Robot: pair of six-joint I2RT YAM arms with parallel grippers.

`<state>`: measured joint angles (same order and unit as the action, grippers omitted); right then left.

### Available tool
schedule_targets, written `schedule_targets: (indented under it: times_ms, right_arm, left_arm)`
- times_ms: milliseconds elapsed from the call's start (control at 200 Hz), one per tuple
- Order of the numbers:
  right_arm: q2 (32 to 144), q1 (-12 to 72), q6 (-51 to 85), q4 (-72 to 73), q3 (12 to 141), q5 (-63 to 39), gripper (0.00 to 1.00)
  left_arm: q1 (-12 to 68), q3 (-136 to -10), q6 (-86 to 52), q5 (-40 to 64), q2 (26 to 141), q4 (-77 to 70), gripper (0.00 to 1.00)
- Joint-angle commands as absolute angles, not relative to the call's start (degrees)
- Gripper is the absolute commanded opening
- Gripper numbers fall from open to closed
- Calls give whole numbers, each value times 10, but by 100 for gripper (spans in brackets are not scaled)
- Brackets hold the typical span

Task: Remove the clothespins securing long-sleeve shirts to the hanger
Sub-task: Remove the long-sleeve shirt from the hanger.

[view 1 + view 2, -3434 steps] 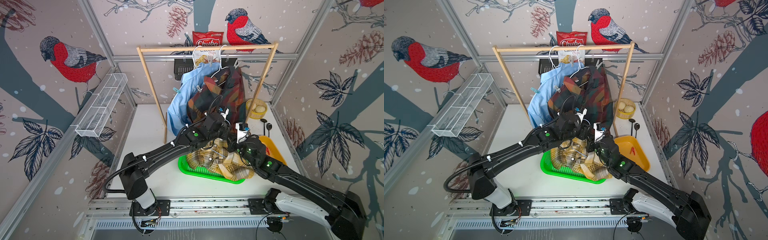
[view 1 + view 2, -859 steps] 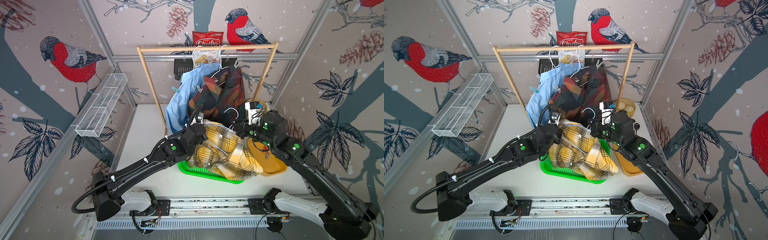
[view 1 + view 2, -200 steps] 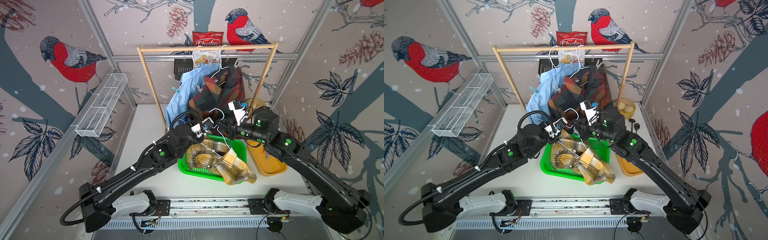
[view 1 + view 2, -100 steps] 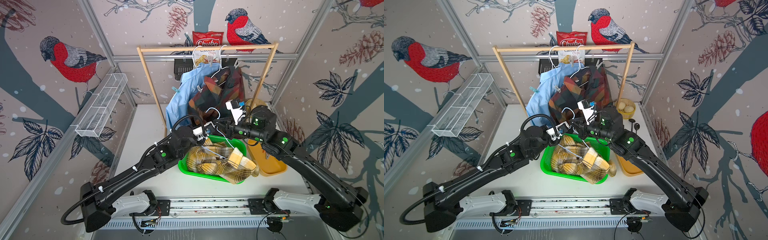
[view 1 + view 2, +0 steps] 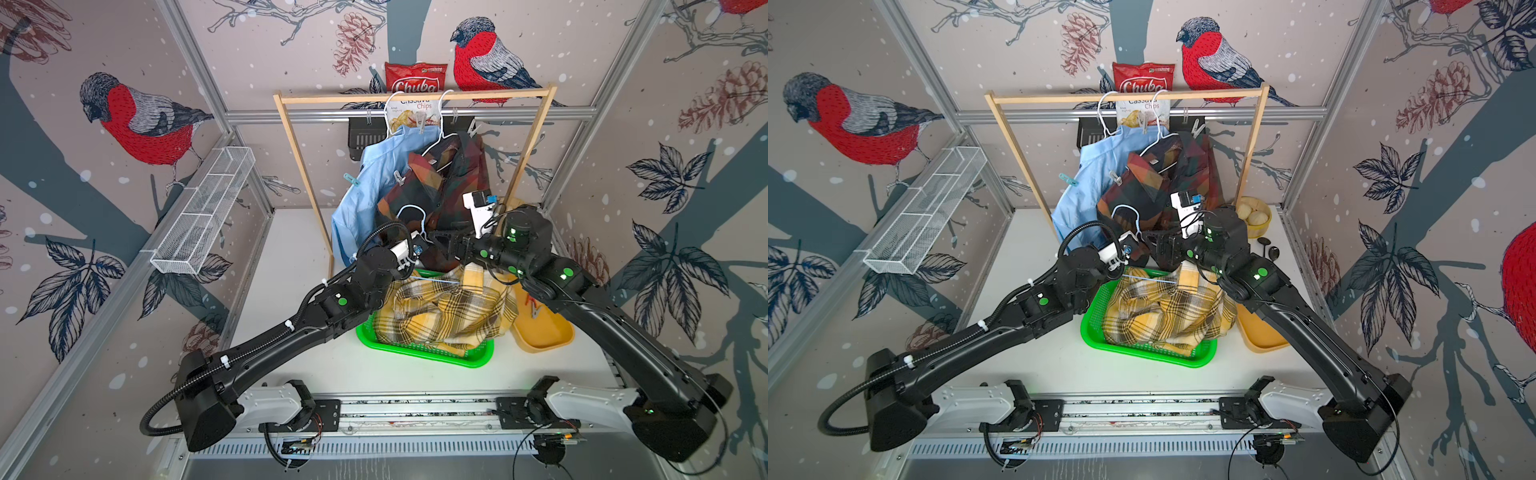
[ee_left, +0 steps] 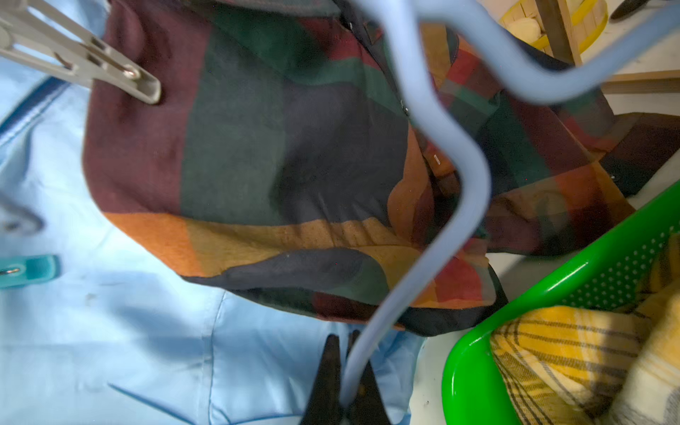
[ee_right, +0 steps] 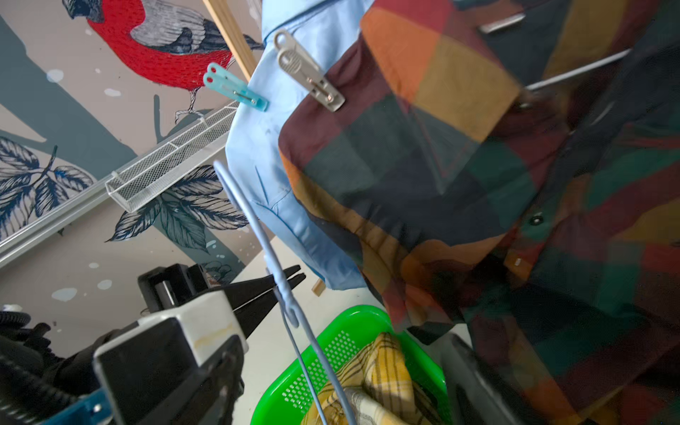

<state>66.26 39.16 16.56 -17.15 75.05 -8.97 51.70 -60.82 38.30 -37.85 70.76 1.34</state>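
Note:
My left gripper [image 6: 347,368] is shut on a pale blue wire hanger [image 6: 471,198], just above the green basket's far rim. The yellow plaid shirt [image 5: 440,316] lies crumpled in the basket, still partly on the hanger. My right gripper [image 7: 346,390] stands open over the basket, with the hanger [image 7: 257,228] passing untouched between its fingers. On the wooden rack hang the light blue shirt [image 5: 365,195] and the dark plaid shirt [image 5: 440,191]. A teal clothespin [image 7: 235,92] grips the blue shirt and a grey clothespin [image 7: 312,73] grips the dark plaid one. Another grey clothespin [image 5: 422,120] sits near the hanger hooks.
The green basket [image 5: 415,351] stands at the table's middle front. An orange tray [image 5: 540,332] to its right holds a red clothespin [image 5: 534,305]. The wooden rack [image 5: 299,166] stands behind, with a chips bag [image 5: 415,79] above it. A wire shelf [image 5: 199,216] is on the left wall.
The yellow plaid shirt has slid off the hanger and dropped into the basket. My right gripper has opened and let the hanger go. My left gripper has closed on it.

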Motion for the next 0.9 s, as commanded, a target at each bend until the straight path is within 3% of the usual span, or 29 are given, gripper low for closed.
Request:
schedule_targets:
  times_ms: [0,235,466,721,896]
  right_arm:
    - [649,372,191,-169,723,-56,86]
    - [593,305,249,-175,592,-31,89]
    - [539,224,285,-187,516,-83,93]
    - [497,230,292,-222,482,-123,91]
    - [477,300,301,-233,475,-128,94]
  left_arm:
    - [514,-593,392,-428,706,9,0]
    - [503,-536,342,-470,664,52,0]
    - [503,-495,302,-482,614,104,0]
    - [503,-460,294,-504,567,107,0]
    - [502,-455,296,-520,577,107,0]
